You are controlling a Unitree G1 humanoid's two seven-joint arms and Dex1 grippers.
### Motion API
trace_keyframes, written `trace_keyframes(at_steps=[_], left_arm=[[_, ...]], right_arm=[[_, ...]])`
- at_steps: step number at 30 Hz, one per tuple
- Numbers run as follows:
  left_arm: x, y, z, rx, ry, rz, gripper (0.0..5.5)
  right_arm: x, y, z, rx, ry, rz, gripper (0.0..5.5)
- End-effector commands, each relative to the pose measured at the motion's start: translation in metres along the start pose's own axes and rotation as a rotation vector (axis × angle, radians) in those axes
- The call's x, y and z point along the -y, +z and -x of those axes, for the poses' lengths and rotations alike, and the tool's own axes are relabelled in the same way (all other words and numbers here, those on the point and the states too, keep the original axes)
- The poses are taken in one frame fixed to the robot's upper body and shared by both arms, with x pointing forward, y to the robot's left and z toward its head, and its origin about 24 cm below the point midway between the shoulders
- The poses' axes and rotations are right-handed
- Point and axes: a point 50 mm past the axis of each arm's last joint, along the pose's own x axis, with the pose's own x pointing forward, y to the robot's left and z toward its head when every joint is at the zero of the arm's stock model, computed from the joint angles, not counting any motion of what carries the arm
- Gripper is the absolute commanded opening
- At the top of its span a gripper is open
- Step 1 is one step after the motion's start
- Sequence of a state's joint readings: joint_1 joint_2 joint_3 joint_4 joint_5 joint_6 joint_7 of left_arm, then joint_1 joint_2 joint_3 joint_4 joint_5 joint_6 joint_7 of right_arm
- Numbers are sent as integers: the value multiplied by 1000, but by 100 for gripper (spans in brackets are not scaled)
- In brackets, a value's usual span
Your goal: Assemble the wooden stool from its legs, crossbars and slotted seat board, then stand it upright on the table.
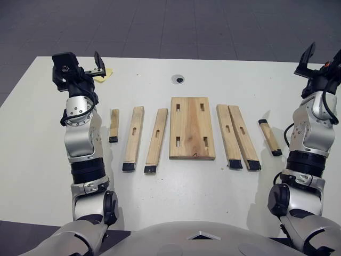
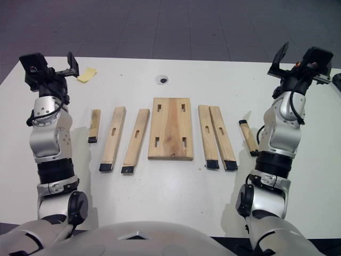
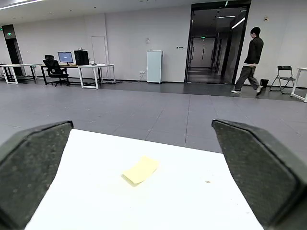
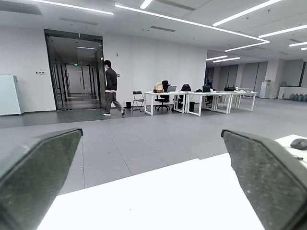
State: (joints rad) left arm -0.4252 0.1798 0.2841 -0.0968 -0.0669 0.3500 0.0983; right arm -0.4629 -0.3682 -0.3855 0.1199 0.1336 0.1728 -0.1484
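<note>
The slotted seat board (image 1: pixel 192 128) lies flat at the table's middle. To its left lie two long legs (image 1: pixel 134 137) (image 1: pixel 156 140) and a short crossbar (image 1: pixel 114 126). Two more legs (image 1: pixel 228 136) (image 1: pixel 244 137) and a second short crossbar (image 1: pixel 270 137) lie to its right. All pieces are separate. My left gripper (image 1: pixel 85 65) is raised above the table's far left, open and empty, its pads (image 3: pixel 33 172) wide apart. My right gripper (image 2: pixel 298 57) is raised at the far right, also open and empty, with pads (image 4: pixel 268 177) spread.
The white table (image 1: pixel 213 186) has bare room in front of the parts. A yellow sticky note (image 3: pixel 140 170) lies near the far left edge by my left gripper. A round cable hole (image 1: pixel 178 79) sits behind the seat board. A dark mouse (image 4: pixel 300 143) rests at the far right.
</note>
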Motion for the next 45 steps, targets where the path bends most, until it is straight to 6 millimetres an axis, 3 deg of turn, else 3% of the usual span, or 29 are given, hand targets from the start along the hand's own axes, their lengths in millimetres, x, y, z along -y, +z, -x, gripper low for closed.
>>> trace_keyframes(at_steps=[1,5,9,16,20,30,45], left_arm=[[1,0,5,-23,1,7,540],[2,-2,11,-40,0,4,540],[-3,-5,20,-59,26,-1,540],[0,-9,30,-77,54,17,540],[2,-9,33,-88,52,24,540],[1,-7,39,-111,77,33,540],[2,-19,59,-233,111,22,540]], right_arm=[[5,-3,7,-35,28,43,537],[19,-14,29,-139,132,93,537],[26,-27,65,-332,321,119,537],[26,-72,99,-696,524,214,537],[37,-88,103,-823,489,215,517],[56,-103,108,-1091,447,225,361],[62,-93,104,-1147,560,305,131]])
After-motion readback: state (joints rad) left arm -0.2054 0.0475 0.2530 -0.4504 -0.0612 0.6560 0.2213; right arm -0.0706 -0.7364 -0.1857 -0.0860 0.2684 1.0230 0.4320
